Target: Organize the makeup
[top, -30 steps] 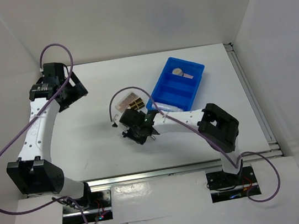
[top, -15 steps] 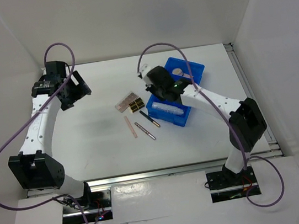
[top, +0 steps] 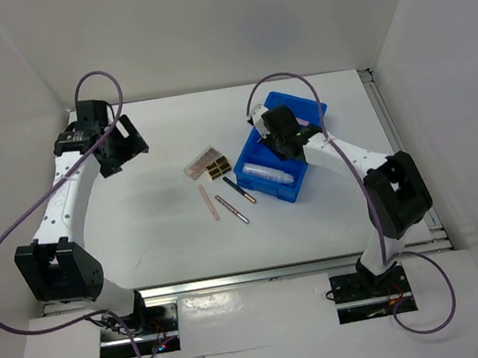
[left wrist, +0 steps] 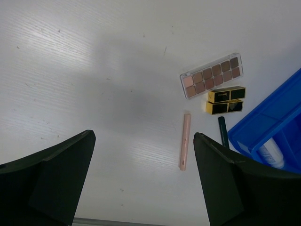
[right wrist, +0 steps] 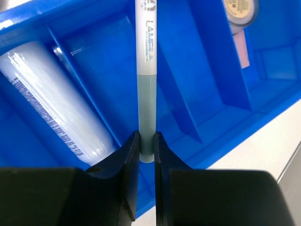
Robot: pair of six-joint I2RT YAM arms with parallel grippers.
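My right gripper [right wrist: 146,146] is shut on a white and grey-green pencil [right wrist: 145,61] and holds it over the blue divided bin [right wrist: 207,70]; in the top view it [top: 275,131] hangs over the bin's [top: 261,145] middle. A clear tube [right wrist: 51,99] lies in the left compartment and a round compact [right wrist: 241,10] with a pink compact [right wrist: 241,49] in the far right one. On the table lie an eyeshadow palette [left wrist: 212,75], two small black and gold cases [left wrist: 225,100], a pink pencil [left wrist: 185,141] and a dark pencil [left wrist: 223,132]. My left gripper [left wrist: 143,181] is open, high above the table at the far left [top: 123,144].
A further metallic pencil [top: 232,208] lies on the table left of the bin. White walls enclose the table at the back and sides. A metal rail [top: 399,147] runs along the right edge.
My right arm has swung from the table near the pencils up and right over the bin, carrying the pencil. The left arm has barely moved.
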